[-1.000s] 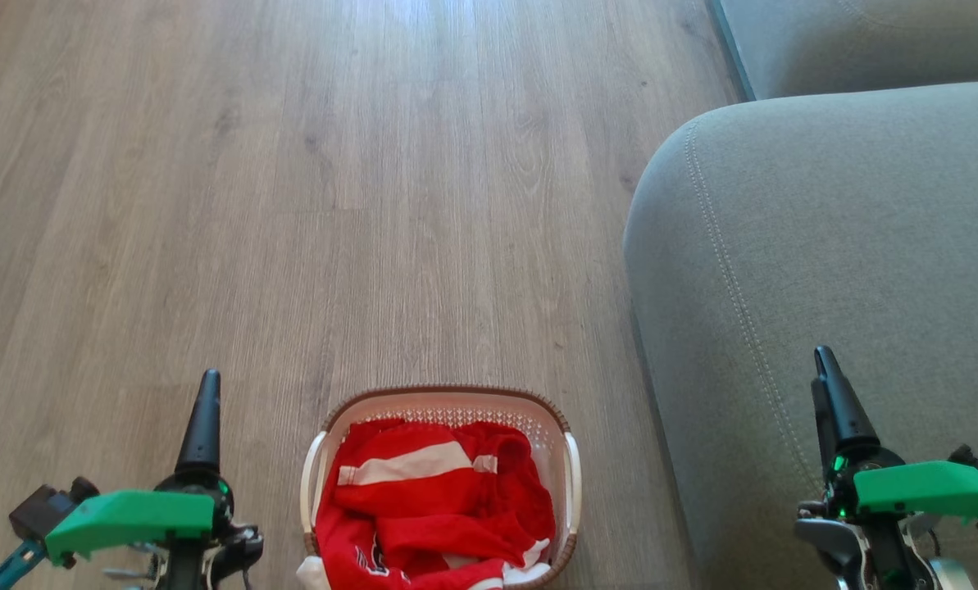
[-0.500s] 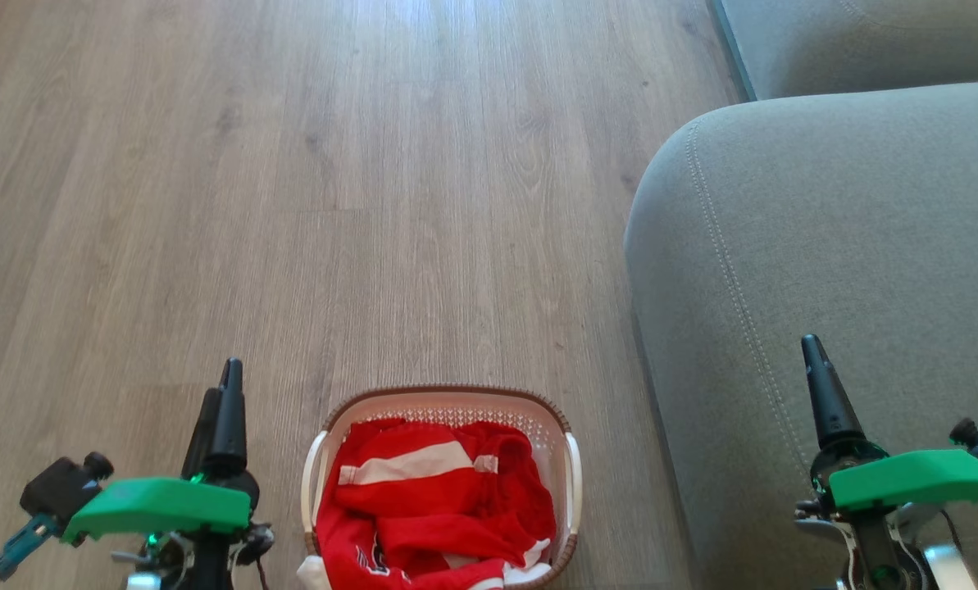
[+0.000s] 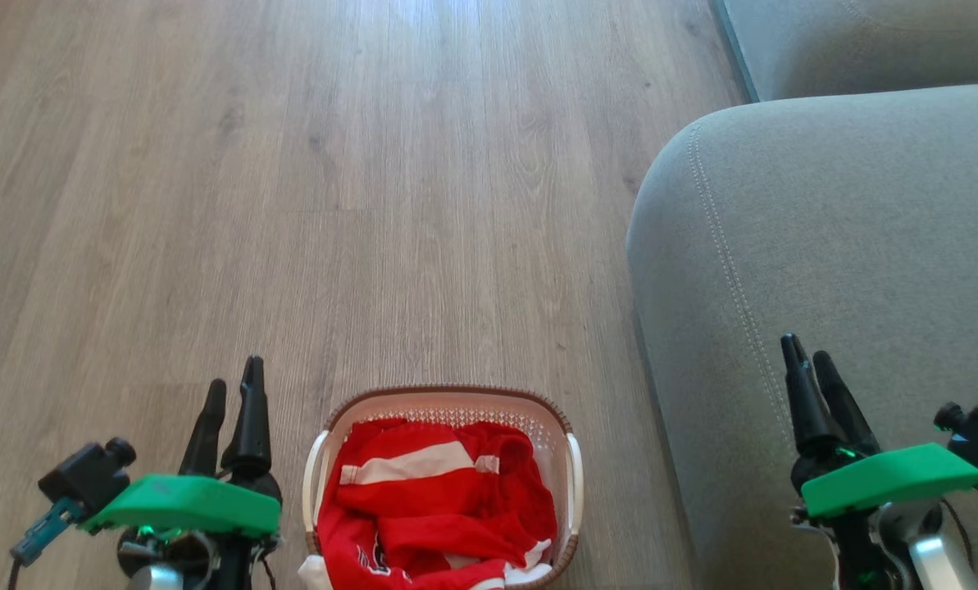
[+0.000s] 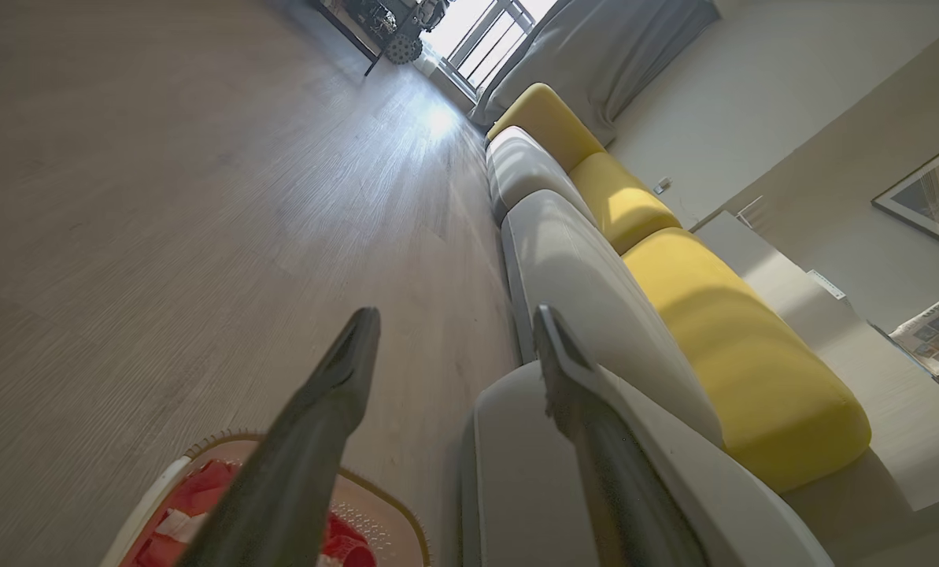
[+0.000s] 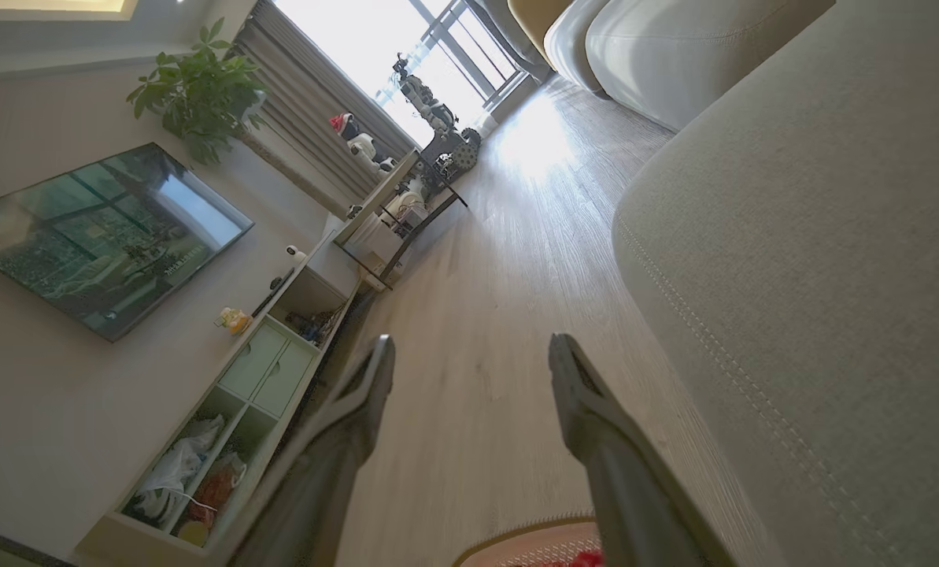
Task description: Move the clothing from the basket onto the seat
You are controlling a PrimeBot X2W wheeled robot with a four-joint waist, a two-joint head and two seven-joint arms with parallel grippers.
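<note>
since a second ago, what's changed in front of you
Both arms edged inward: the left gripper moved right toward the basket, the right gripper left, each turning so both fingers show. Nothing was grasped. The clothing, basket and seat stayed put.

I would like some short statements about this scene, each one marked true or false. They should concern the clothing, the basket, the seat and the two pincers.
1. The clothing lies inside the basket. True.
2. The left pincer is shut on the clothing. False: it is open and holds nothing, to the left of the basket.
3. The basket stands on the seat. False: it stands on the wooden floor, beside the seat.
4. The right pincer is open and holds nothing. True.
5. The clothing is blue. False: it is red with white stripes.
</note>
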